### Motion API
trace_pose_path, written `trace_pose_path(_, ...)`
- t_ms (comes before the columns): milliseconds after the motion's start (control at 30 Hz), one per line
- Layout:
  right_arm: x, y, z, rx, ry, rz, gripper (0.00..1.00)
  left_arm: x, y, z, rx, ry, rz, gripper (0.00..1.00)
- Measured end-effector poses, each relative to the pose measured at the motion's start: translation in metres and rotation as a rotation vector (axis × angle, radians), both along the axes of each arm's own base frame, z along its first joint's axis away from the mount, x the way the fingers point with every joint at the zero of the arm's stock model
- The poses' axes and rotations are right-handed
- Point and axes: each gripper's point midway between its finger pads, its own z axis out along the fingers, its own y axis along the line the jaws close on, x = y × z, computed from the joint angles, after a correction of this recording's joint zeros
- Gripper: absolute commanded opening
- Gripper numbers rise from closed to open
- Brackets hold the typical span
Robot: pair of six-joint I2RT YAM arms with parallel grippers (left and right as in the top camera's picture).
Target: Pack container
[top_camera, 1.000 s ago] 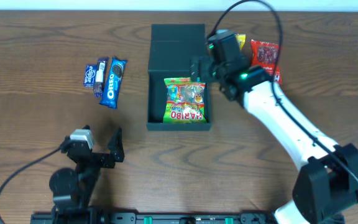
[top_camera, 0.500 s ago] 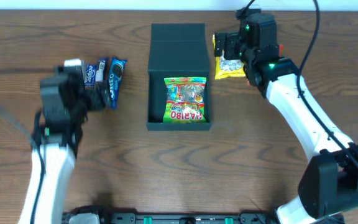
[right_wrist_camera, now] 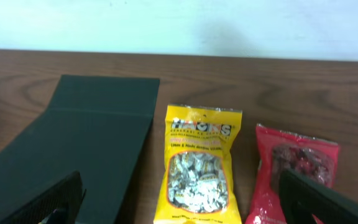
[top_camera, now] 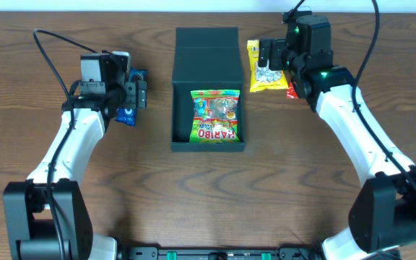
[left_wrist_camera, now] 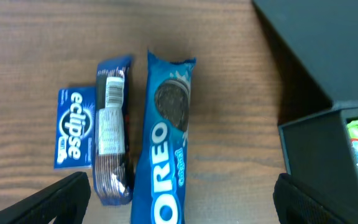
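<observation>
left pincer [left_wrist_camera: 182, 180] gapes above oreo pack [left_wrist_camera: 166, 143], right pincer [right_wrist_camera: 180, 178] gapes above yellow bag [right_wrist_camera: 201, 155].

At centre we place the container [top_camera: 206, 58], flap laid back behind it, the Haribo bag [top_camera: 217, 115] inside. To its left we find three packets abreast: Oreo packet [left_wrist_camera: 166, 168] nearest, wrapped bar [left_wrist_camera: 112, 143], then eclipse pack [left_wrist_camera: 75, 127]. To its right we find two bags, the windowed bag [right_wrist_camera: 201, 168] nearer, the second bag [right_wrist_camera: 294, 171] beyond.

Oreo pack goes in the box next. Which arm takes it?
Left. The left gripper hangs open right over the Oreo pack, straddling it in the wrist view. The right gripper is across the container, open above the yellow bag.
</observation>
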Motion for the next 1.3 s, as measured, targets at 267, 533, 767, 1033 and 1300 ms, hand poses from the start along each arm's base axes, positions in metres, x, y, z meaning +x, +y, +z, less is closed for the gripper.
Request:
trace_pose_path(267, -0.005, -0.001, -0.007, 0.003, 0.039, -0.004, 0.99, 0.011, -0.005, -0.041, -0.022, 0.054, -0.019, 1.0)
trace_pose_path(533, -0.013, -0.002, -0.016, -0.005, 0.085, -0.005, 0.99, 0.03, -0.006, -0.062, -0.023, 0.018, -0.023, 1.0)
trace_pose_path(767, -0.016, -0.002, -0.02, -0.003, 0.106, -0.008, 0.99, 0.032, -0.006, -0.077, -0.023, 0.036, -0.023, 0.84)
trace_pose_path(1033, -0.016, -0.003, -0.02, 0.002, 0.109, -0.013, 0.99, 0.029, -0.006, -0.089, -0.023, 0.063, -0.027, 0.77)
trace_pose_path(1300, -0.017, -0.003, -0.021, 0.007, 0.113, -0.018, 0.99, 0.027, -0.007, -0.1, -0.03, 0.09, -0.027, 0.46)
